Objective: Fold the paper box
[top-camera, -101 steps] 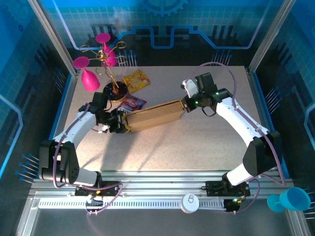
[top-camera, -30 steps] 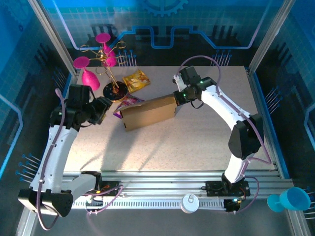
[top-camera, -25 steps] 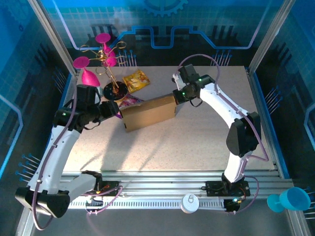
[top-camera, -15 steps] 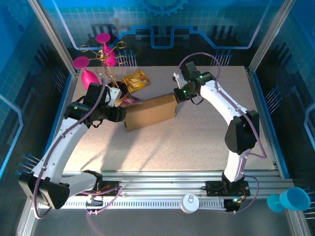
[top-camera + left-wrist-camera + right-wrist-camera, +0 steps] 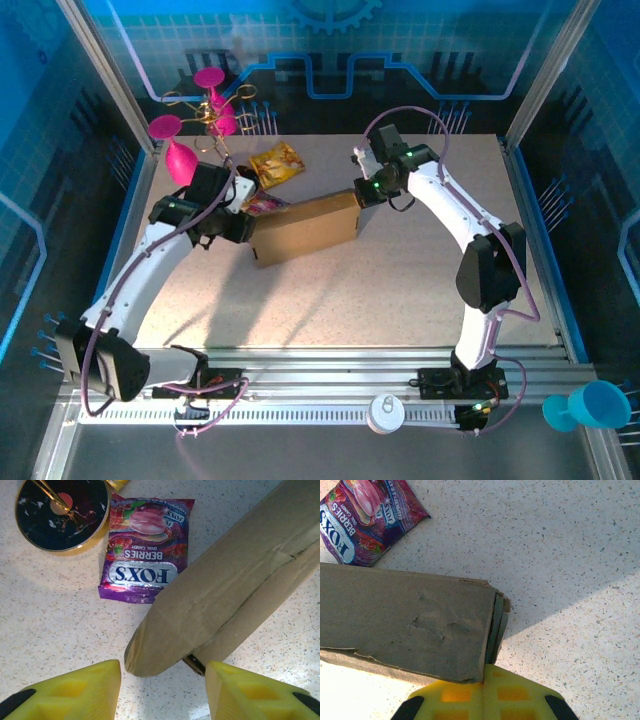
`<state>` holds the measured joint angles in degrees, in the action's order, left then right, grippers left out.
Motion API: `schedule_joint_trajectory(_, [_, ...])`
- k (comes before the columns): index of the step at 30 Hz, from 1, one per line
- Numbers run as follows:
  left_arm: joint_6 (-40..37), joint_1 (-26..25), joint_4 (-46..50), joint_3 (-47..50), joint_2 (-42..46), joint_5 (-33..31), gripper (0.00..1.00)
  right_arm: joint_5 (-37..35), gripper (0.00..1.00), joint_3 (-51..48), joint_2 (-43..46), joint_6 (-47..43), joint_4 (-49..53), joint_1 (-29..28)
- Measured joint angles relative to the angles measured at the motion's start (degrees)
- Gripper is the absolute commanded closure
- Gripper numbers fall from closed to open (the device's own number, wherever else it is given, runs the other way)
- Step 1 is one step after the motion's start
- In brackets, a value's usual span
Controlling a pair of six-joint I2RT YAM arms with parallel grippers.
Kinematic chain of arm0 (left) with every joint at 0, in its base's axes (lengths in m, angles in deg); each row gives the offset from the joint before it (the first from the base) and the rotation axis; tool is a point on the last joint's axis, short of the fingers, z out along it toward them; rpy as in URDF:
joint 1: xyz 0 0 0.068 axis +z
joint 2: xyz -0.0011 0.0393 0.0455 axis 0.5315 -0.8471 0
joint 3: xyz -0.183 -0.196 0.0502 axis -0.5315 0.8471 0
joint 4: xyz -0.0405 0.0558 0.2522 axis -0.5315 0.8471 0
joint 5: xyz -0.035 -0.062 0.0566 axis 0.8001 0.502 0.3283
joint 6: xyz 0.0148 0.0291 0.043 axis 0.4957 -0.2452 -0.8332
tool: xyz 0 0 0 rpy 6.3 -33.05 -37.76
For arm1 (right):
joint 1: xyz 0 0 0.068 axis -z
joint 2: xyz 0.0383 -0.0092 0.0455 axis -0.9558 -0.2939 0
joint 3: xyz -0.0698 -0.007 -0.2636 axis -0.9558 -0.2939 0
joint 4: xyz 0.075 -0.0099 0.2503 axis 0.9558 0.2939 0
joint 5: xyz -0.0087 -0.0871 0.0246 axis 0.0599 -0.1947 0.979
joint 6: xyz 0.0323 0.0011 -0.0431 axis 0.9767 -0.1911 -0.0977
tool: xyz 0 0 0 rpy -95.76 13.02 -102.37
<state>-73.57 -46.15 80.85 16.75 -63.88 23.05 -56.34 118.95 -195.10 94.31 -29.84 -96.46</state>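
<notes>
The paper box (image 5: 305, 228) is a closed, flat brown cardboard block held slantwise above mid-table. Its right end is at my right gripper (image 5: 362, 193). In the right wrist view the yellow fingers (image 5: 465, 697) meet with no gap at the box's end corner (image 5: 490, 630), pinching its edge there. My left gripper (image 5: 243, 228) is at the box's left end. In the left wrist view it (image 5: 162, 680) stands open, and the box's rounded left end (image 5: 165, 645) hangs just ahead of the fingers, touching neither.
A purple Fox's packet (image 5: 262, 206) lies partly behind the box's left end (image 5: 145, 550). A yellow packet (image 5: 277, 163) lies farther back. A gold stand with pink cups has its black base (image 5: 228, 185) at the back left. A blue cup (image 5: 585, 405) sits off the table, right.
My left arm drew away to the left, then swung back in to the box's left end. The right gripper carried the box back and left, then held still.
</notes>
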Motion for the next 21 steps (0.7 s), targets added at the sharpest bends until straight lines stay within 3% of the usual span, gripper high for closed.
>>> schedule_joint_trajectory(5, [0.0, 0.0, 0.0, 0.0, -1.6, 0.6, 0.57, 0.0, 1.0, 0.0, 0.0, 0.0, 0.0, 0.0])
schedule_joint_trajectory(8, [0.1, 0.0, 0.0, 0.0, -1.6, 0.6, 0.67, 0.0, 1.0, 0.0, 0.0, 0.0, 0.0, 0.0])
schedule_joint_trajectory(14, [0.0, 0.0, 0.0, 0.0, -1.6, 0.5, 0.72, 0.2, 1.0, 0.0, 0.0, 0.0, 0.0, 0.0])
schedule_joint_trajectory(18, [0.1, 0.0, -0.1, 0.0, -1.9, 0.5, 0.83, 0.2, 1.0, 0.1, 0.0, 0.0, 0.0, 0.0])
schedule_joint_trajectory(21, [0.7, 0.0, -0.3, 0.0, -2.3, 0.6, 0.85, 0.3, 1.0, 0.3, -0.3, 0.0, 0.0, 0.0])
